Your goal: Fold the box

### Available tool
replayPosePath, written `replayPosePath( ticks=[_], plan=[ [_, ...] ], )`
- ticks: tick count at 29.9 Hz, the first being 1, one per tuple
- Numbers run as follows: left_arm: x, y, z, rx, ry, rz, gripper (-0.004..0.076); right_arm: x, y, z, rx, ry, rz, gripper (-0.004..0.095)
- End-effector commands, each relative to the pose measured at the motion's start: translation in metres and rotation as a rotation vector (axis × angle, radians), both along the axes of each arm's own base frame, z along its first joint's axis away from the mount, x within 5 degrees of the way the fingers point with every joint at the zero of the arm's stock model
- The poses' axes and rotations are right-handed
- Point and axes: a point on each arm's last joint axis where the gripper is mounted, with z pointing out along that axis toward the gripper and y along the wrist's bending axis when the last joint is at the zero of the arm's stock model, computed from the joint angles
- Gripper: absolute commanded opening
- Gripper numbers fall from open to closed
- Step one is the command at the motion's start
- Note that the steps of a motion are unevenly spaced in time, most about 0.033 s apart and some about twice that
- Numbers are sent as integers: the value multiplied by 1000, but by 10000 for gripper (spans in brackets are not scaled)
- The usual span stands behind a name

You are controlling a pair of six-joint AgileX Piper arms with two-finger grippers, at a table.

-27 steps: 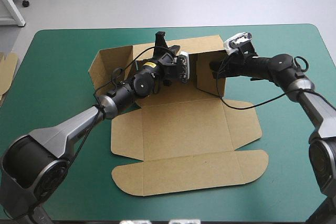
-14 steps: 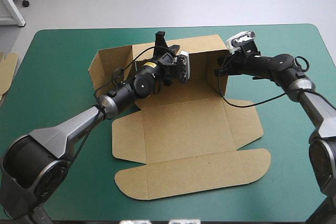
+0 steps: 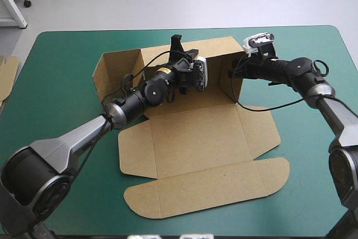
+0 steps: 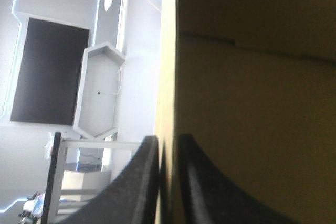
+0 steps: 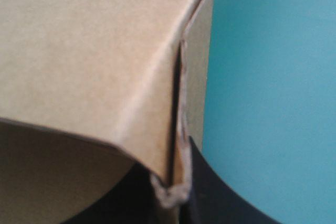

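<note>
The brown box point(image 3: 196, 138) lies mid-table, its lid panels flat toward the near edge and its far walls raised. My left gripper point(image 3: 178, 46) is over the back wall's top rim. In the left wrist view that gripper point(image 4: 167, 142) is all but shut, with the board edge point(image 4: 169, 51) between its black fingers. My right gripper point(image 3: 232, 74) holds the upright right side wall point(image 3: 238, 82). In the right wrist view this gripper point(image 5: 176, 184) pinches the doubled corner edge of board point(image 5: 181, 103). The left side flap point(image 3: 114, 71) stands free and slanted.
An edge of more brown board point(image 3: 6, 74) shows at the table's left edge. Bare teal-green cover point(image 3: 61, 93) lies left of the box, and more of it point(image 3: 313, 155) right of the lid.
The right side wall has swung outward and now stands more square to the back wall. The left gripper has shifted a little right along the rim. The flat lid has slid slightly toward the near right.
</note>
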Motion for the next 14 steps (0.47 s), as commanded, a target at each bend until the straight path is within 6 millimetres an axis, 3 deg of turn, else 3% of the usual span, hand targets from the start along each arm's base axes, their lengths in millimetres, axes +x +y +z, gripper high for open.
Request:
replayPosePath(
  ticks=[1,14],
  plan=[
    [-20,8,54,-145,-54,-5,207,-8,3,34,117,-28,-7,-31],
    [-61,18,92,-181,23,-198,220,-1,-5,62,72,-18,-100,-32]
  ],
)
